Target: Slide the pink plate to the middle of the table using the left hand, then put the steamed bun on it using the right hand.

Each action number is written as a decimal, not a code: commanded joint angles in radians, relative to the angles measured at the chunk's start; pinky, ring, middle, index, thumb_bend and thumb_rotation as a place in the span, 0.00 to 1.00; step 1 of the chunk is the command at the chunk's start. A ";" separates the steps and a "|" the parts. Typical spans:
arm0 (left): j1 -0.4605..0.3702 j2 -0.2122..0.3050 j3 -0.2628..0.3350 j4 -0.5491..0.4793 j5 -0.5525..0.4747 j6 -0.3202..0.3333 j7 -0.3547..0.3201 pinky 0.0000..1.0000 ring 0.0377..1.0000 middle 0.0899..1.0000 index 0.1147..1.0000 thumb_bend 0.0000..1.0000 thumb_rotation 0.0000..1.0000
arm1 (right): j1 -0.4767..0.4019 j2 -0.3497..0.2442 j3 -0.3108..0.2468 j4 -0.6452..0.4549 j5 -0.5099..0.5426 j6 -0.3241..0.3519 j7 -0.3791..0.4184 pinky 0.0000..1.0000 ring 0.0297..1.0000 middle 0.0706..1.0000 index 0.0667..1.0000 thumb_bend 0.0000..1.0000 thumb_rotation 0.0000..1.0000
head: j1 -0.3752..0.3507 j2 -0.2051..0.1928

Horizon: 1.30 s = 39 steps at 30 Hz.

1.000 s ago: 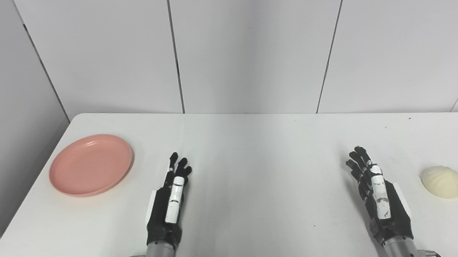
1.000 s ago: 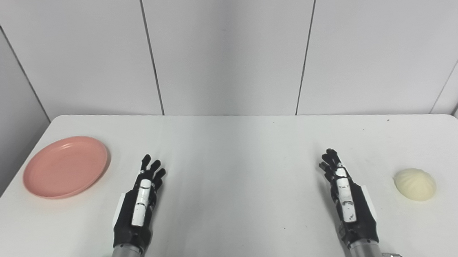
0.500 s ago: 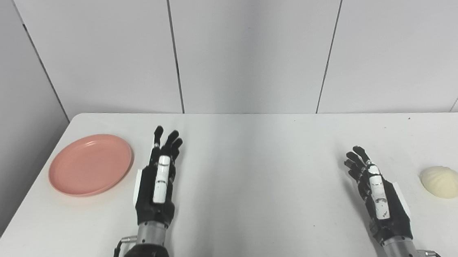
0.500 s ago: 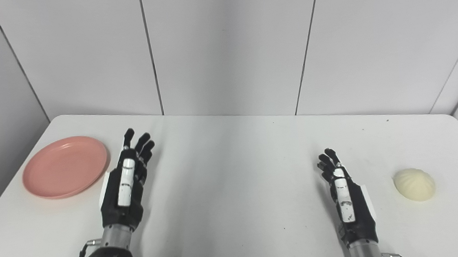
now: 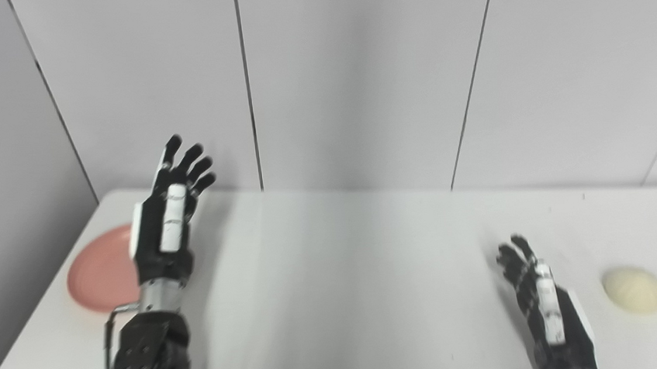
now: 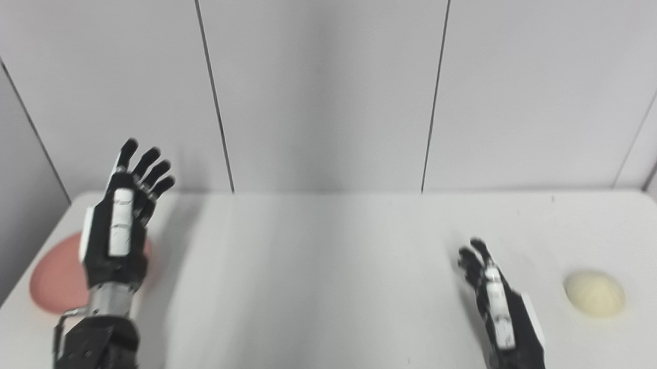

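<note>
Both eye views slightly blurred. White table [image 5: 341, 277] against grey panelled wall [image 5: 355, 71].

Pink plate [image 5: 98, 279]: round, shallow, salmon-pink, plain. It lies flat near the table's left edge, toward the far corner. Its left part shows, plus a sliver at its right edge in the right eye view; my left hand and wrist cover the rest in both views. Nothing visible on the part I can see.

Steamed bun [image 5: 634, 290]: pale cream, domed, roughly round, matte surface; any pleats lost in the blur. It sits on the bare table near the right edge, well apart from the plate.

My left hand [image 5: 168, 220]: raised above the table, in front of the plate's right side, back of hand toward the cameras, fingers [image 5: 186, 160] spread and pointing up and away. Holding nothing. Whether it touches the plate I cannot tell.

My right hand [image 6: 499, 306]: low over the table at the near right, fingers apart and slightly curled, empty. It is near the bun, to its left, clear gap between them.
</note>
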 commanded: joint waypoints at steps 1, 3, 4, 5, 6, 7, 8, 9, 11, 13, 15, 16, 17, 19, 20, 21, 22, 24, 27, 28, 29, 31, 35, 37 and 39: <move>-0.057 0.032 0.019 -0.009 -0.028 -0.004 -0.011 0.80 0.85 0.86 0.88 0.81 0.81 | 0.032 0.020 0.000 0.045 0.016 0.000 0.000 0.96 0.90 0.88 0.92 0.71 1.00 | 0.003 0.004; -0.071 0.060 0.034 0.008 -0.041 -0.004 -0.016 0.79 0.84 0.85 0.88 0.81 0.80 | 0.034 0.018 0.000 0.040 0.021 0.006 0.002 0.96 0.89 0.88 0.91 0.70 1.00 | 0.004 0.007; -0.077 0.074 0.041 0.017 -0.045 -0.005 -0.019 0.79 0.84 0.83 0.87 0.81 0.81 | 0.035 0.016 0.000 0.038 0.024 0.009 0.004 0.96 0.89 0.88 0.92 0.70 1.00 | 0.004 0.007; -0.087 0.093 0.053 0.037 -0.058 -0.009 -0.027 0.79 0.84 0.83 0.87 0.81 0.81 | 0.036 0.013 0.000 0.037 0.029 0.011 0.008 0.97 0.90 0.89 0.92 0.70 1.00 | 0.006 0.013; -0.098 0.113 0.064 0.059 -0.071 -0.014 -0.035 0.80 0.85 0.83 0.86 0.82 0.81 | 0.036 0.009 -0.001 0.038 0.034 0.013 0.012 0.97 0.90 0.89 0.93 0.71 1.00 | 0.006 0.015; -0.107 0.130 0.073 0.080 -0.084 -0.019 -0.045 0.79 0.85 0.83 0.85 0.83 0.80 | 0.037 0.008 -0.003 0.036 0.037 0.015 0.013 0.97 0.90 0.89 0.93 0.71 1.00 | 0.007 0.017; -0.115 0.146 0.080 0.098 -0.092 -0.022 -0.053 0.79 0.86 0.83 0.85 0.84 0.80 | 0.037 0.007 -0.004 0.035 0.039 0.018 0.011 0.97 0.90 0.89 0.93 0.72 1.00 | 0.008 0.020; -0.121 0.160 0.086 0.113 -0.095 -0.025 -0.058 0.78 0.86 0.83 0.83 0.85 0.80 | 0.037 0.008 -0.006 0.032 0.041 0.021 0.008 0.97 0.90 0.89 0.93 0.72 1.00 | 0.008 0.022; -0.131 0.180 0.094 0.134 -0.100 -0.025 -0.062 0.78 0.86 0.83 0.82 0.85 0.80 | 0.038 0.008 -0.008 0.026 0.044 0.030 0.003 0.96 0.89 0.88 0.92 0.72 1.00 | 0.010 0.024; -0.145 0.210 0.107 0.169 -0.110 -0.023 -0.067 0.78 0.86 0.84 0.81 0.84 0.80 | 0.039 0.007 -0.011 0.017 0.049 0.043 0.000 0.96 0.89 0.88 0.92 0.72 1.00 | 0.010 0.026; -0.160 0.244 0.117 0.220 -0.109 -0.030 -0.075 0.79 0.85 0.84 0.80 0.83 0.80 | 0.040 0.006 -0.014 0.012 0.052 0.052 0.000 0.97 0.90 0.89 0.92 0.72 1.00 | 0.009 0.031; -0.166 0.257 0.121 0.245 -0.108 -0.037 -0.079 0.79 0.85 0.84 0.81 0.83 0.80 | 0.040 0.006 -0.015 0.011 0.054 0.053 0.001 0.97 0.90 0.89 0.92 0.72 1.00 | 0.009 0.032; -0.171 0.268 0.123 0.269 -0.107 -0.045 -0.083 0.79 0.85 0.84 0.82 0.84 0.80 | 0.040 0.005 -0.016 0.011 0.058 0.055 0.003 0.97 0.90 0.89 0.93 0.72 1.00 | 0.010 0.034; -0.179 0.290 0.125 0.317 -0.107 -0.059 -0.095 0.80 0.86 0.85 0.84 0.84 0.81 | 0.038 0.003 -0.017 0.014 0.062 0.052 0.006 0.97 0.90 0.89 0.93 0.71 1.00 | 0.010 0.037; -0.182 0.297 0.125 0.331 -0.107 -0.064 -0.099 0.80 0.86 0.85 0.84 0.84 0.82 | 0.038 0.003 -0.018 0.015 0.064 0.052 0.007 0.97 0.90 0.89 0.92 0.72 1.00 | 0.011 0.037; -0.185 0.307 0.128 0.356 -0.109 -0.064 -0.101 0.80 0.86 0.85 0.84 0.84 0.82 | 0.038 0.002 -0.018 0.015 0.064 0.052 0.006 0.97 0.90 0.88 0.92 0.72 1.00 | 0.010 0.038; -0.188 0.314 0.131 0.372 -0.110 -0.064 -0.103 0.79 0.85 0.85 0.82 0.84 0.82 | 0.038 0.003 -0.019 0.014 0.065 0.053 0.005 0.96 0.89 0.88 0.92 0.71 1.00 | 0.010 0.039; -0.191 0.337 0.131 0.420 -0.103 -0.084 -0.113 0.78 0.86 0.85 0.80 0.84 0.83 | 0.039 0.003 -0.019 0.011 0.059 0.053 -0.001 0.96 0.89 0.88 0.92 0.71 1.00 | 0.009 0.041; -0.203 0.370 0.142 0.517 -0.117 -0.125 -0.147 0.82 0.87 0.84 0.82 0.83 0.84 | 0.040 0.005 -0.018 0.004 0.054 0.057 -0.008 0.95 0.88 0.87 0.91 0.71 1.00 | 0.008 0.047; -0.205 0.377 0.146 0.539 -0.123 -0.135 -0.155 0.82 0.87 0.84 0.82 0.83 0.83 | 0.040 0.006 -0.018 0.002 0.053 0.058 -0.009 0.95 0.89 0.87 0.91 0.71 1.00 | 0.008 0.047; -0.206 0.383 0.152 0.561 -0.126 -0.141 -0.159 0.82 0.87 0.84 0.82 0.83 0.83 | 0.039 0.006 -0.018 0.004 0.054 0.055 -0.008 0.95 0.89 0.87 0.91 0.71 1.00 | 0.008 0.047; -0.209 0.392 0.164 0.607 -0.134 -0.150 -0.169 0.81 0.86 0.84 0.84 0.84 0.82 | 0.039 0.004 -0.016 0.005 0.052 0.055 -0.008 0.95 0.88 0.87 0.91 0.70 1.00 | 0.007 0.048; -0.205 0.396 0.167 0.642 -0.141 -0.151 -0.185 0.77 0.84 0.81 0.82 0.87 0.80 | 0.040 0.001 -0.014 0.000 0.050 0.059 -0.009 0.95 0.89 0.86 0.91 0.71 1.00 | 0.007 0.051; -0.203 0.399 0.169 0.662 -0.147 -0.146 -0.192 0.78 0.85 0.81 0.82 0.86 0.81 | 0.041 0.000 -0.014 -0.001 0.050 0.057 -0.008 0.95 0.88 0.86 0.91 0.71 1.00 | 0.006 0.053; -0.202 0.399 0.172 0.683 -0.150 -0.143 -0.194 0.77 0.85 0.82 0.83 0.85 0.81 | 0.042 0.000 -0.015 -0.001 0.052 0.057 -0.009 0.94 0.88 0.86 0.91 0.71 1.00 | 0.005 0.054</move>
